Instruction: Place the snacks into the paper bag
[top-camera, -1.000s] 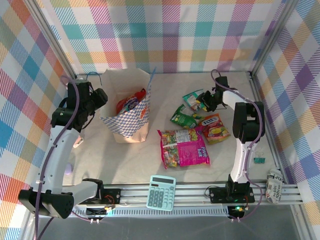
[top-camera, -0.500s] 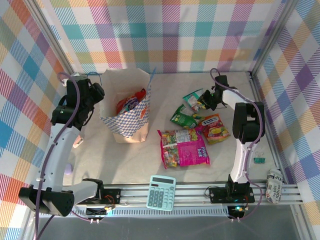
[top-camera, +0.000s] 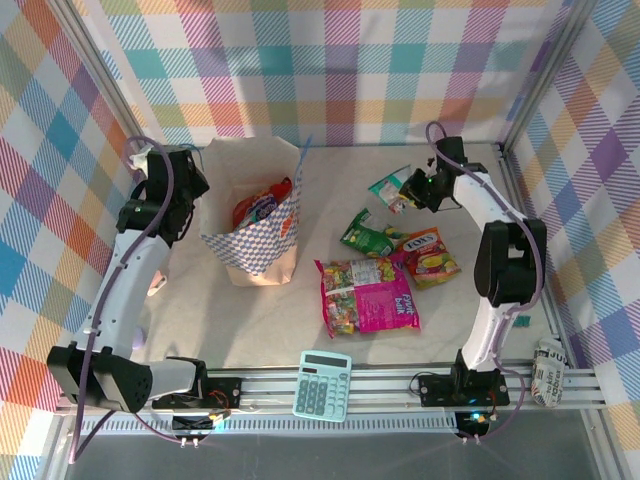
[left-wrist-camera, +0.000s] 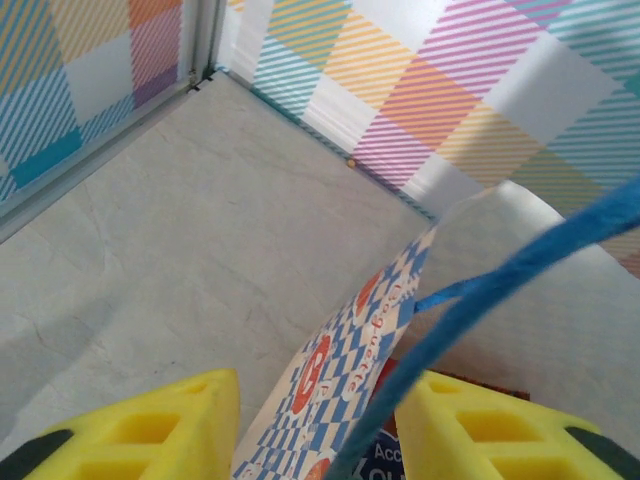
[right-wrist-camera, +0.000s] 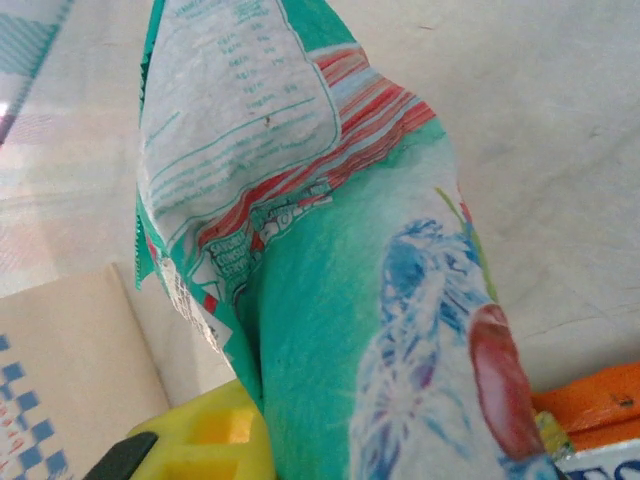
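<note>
Right gripper (top-camera: 405, 191) pinches the teal packet (right-wrist-camera: 330, 300), whose bulk hides one finger from me; left gripper (left-wrist-camera: 318, 440) stands spread astride the paper bag (top-camera: 262, 243) rim and blue cord handle (left-wrist-camera: 500, 285), its fingers cut off below.

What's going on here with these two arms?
They are packing snacks into a paper bag. The right hand grips a teal snack packet. The left hand sits at the bag's rim, open, with the blue cord handle between its fingers. Some packets lie inside the bag; a green packet, an orange packet and a big magenta packet wait on the table.
</note>
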